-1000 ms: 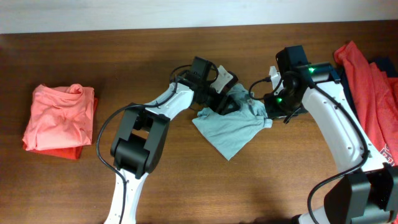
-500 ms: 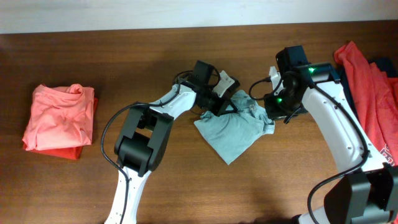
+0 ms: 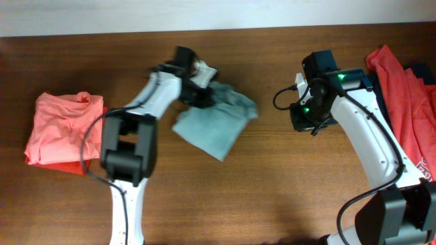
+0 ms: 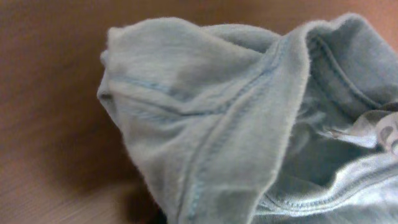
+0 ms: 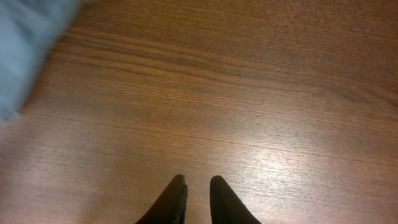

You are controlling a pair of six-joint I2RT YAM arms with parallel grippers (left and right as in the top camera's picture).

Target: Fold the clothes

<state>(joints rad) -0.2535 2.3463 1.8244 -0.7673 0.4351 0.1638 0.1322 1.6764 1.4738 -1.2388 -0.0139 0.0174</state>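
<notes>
A pale grey-blue T-shirt [image 3: 214, 126] lies crumpled on the brown table, left of centre. My left gripper [image 3: 203, 92] is at its upper edge, shut on a bunched fold of it. In the left wrist view the shirt's seamed cloth [image 4: 205, 112] fills the middle and right of the frame and hides the fingers. My right gripper [image 3: 302, 117] hovers over bare wood well to the right of the shirt. In the right wrist view my right gripper [image 5: 198, 182] has its tips slightly apart with nothing between them. Only a blurred corner of the shirt [image 5: 25, 43] shows at top left.
A folded coral-orange shirt [image 3: 65, 129] lies at the far left. A heap of red [image 3: 409, 102] and navy [image 3: 424, 71] shirts lies at the right edge. The table's back edge [image 3: 102, 34] runs along the top, below a white wall.
My left gripper has shut on the grey-blue shirt and dragged it left, away from the right gripper. The right arm has stayed where it was.
</notes>
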